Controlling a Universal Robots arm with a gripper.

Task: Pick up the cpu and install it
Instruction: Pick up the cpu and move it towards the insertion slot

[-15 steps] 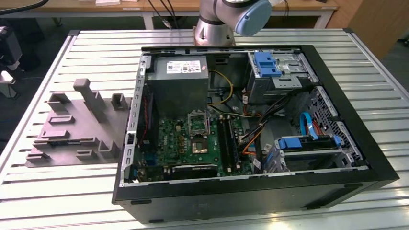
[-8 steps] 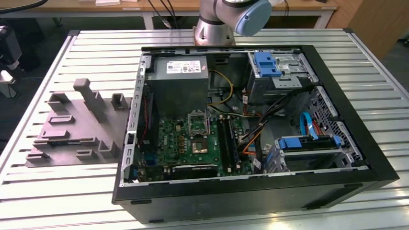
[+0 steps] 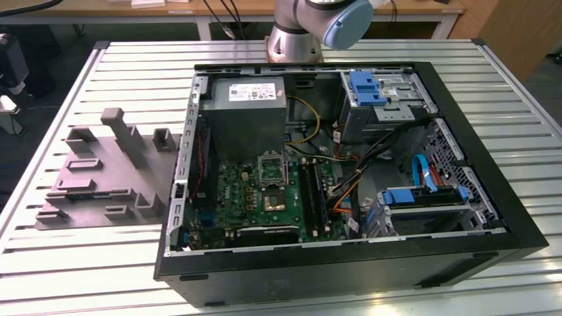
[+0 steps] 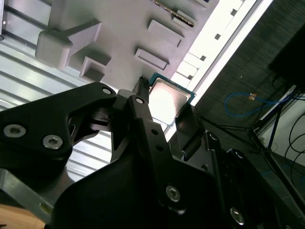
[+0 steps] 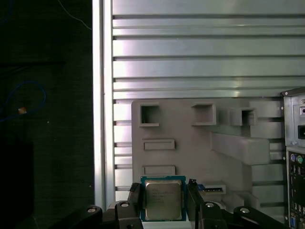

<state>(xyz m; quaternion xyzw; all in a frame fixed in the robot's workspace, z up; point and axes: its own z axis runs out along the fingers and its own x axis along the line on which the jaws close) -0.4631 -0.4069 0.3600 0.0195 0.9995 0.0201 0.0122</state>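
First wrist view showed the gripper (image 5: 163,187) with its jaws closed on the cpu (image 5: 163,202), one jaw at each side. It hung over the tray (image 5: 190,152). Picking up looked done. Putting it in the socket (image 3: 272,170) inside the case (image 3: 351,263) was left.

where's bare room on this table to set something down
Free in the exterior view: bare slats of the ribbed metal table in front of the grey moulded plastic tray, a band behind it, and a strip past the open black computer case on that view's right. Crowded: the tray's blocks and the case's cable-filled inside.
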